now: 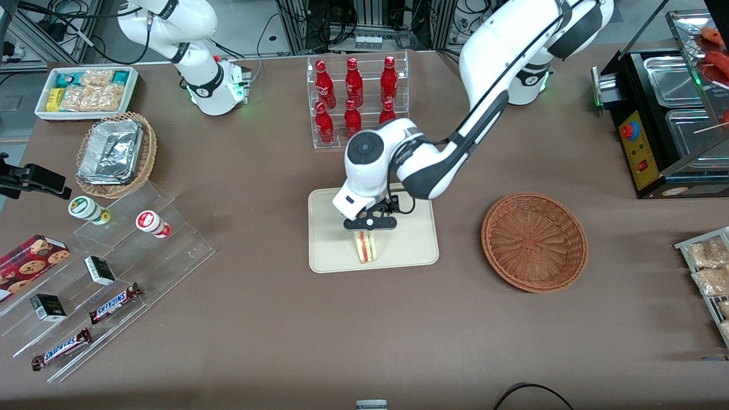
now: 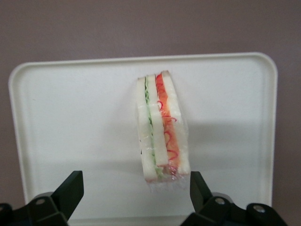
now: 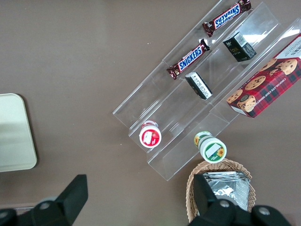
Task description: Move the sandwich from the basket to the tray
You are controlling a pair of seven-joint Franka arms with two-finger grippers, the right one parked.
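Sandwich [image 2: 162, 128] on tray [image 2: 70, 122], upright on edge. Hand [image 2: 136, 190] just above it, fingers wide apart, holding nothing. Basket [image 1: 534, 241] nearby, toward working arm's end.

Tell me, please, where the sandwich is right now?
The sandwich rests on the tray, near the edge closest to the front camera, below the open gripper's fingers.

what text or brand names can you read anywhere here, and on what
"SNICKERS": on both chocolate bars on the clear acrylic steps.
Cookie box, small dark boxes, round tubs, red bottles: print unreadable.
Sandwich, tray, gripper: none; jaws open.
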